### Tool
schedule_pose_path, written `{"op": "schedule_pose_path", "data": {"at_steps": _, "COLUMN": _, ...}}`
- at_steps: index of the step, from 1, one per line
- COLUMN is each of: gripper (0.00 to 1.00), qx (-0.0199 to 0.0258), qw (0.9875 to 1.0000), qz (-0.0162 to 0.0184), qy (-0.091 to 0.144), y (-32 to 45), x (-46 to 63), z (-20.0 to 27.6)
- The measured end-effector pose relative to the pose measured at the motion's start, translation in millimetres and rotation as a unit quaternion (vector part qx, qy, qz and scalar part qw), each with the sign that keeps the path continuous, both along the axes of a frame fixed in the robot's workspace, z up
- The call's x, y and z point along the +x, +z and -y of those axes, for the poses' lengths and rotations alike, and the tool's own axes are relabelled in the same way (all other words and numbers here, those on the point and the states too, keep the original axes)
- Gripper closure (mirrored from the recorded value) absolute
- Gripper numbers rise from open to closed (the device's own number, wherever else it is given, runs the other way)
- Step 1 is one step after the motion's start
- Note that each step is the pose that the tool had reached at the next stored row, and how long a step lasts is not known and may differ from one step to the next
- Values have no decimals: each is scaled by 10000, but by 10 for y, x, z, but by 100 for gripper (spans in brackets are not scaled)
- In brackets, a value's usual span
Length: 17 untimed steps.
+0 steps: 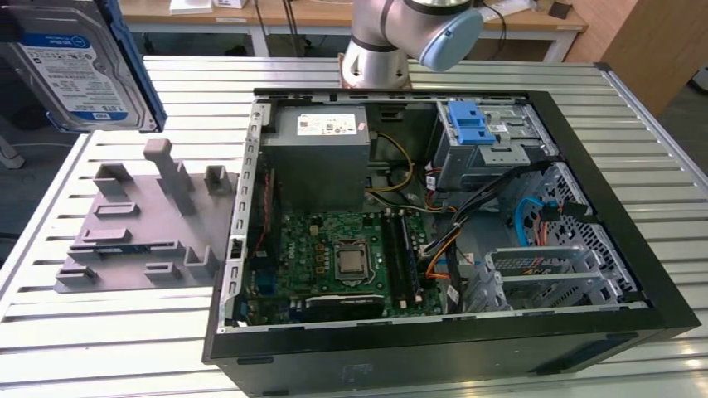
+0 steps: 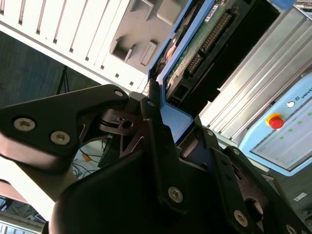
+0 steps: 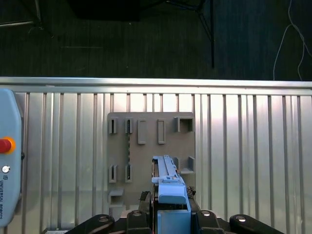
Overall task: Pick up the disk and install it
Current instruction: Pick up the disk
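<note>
Closest to my wrist cameras, the black end effector [image 3: 168, 196] is clamped on the flat silver-grey hard disk [image 1: 78, 75], with one finger on either side of its blue plastic rail. In the first wrist view I see the disk edge-on over the grey slotted holder plate [image 3: 146, 146], which lies on the ribbed aluminium worktop [image 3: 243, 146]. In the exterior view the disk hangs in the air at the exterior view's left, label toward the camera, apart from the plate and well apart from the open black computer case [image 1: 443, 352]. Inside the case, the grey metal drive cage with a blue latch [image 1: 478, 124] sits near the arm's base [image 1: 376, 62].
</note>
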<state>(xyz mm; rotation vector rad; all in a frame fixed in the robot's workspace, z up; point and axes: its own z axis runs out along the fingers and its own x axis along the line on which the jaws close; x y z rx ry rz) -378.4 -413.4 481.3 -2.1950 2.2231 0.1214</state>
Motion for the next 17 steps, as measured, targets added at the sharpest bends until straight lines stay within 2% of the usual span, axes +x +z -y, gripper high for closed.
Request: {"op": "schedule_pose_path", "data": {"at_steps": 17, "gripper": 63, "qx": 0, "qw": 10000, "qz": -5, "qy": -4, "y": 0, "x": 175, "z": 7}}
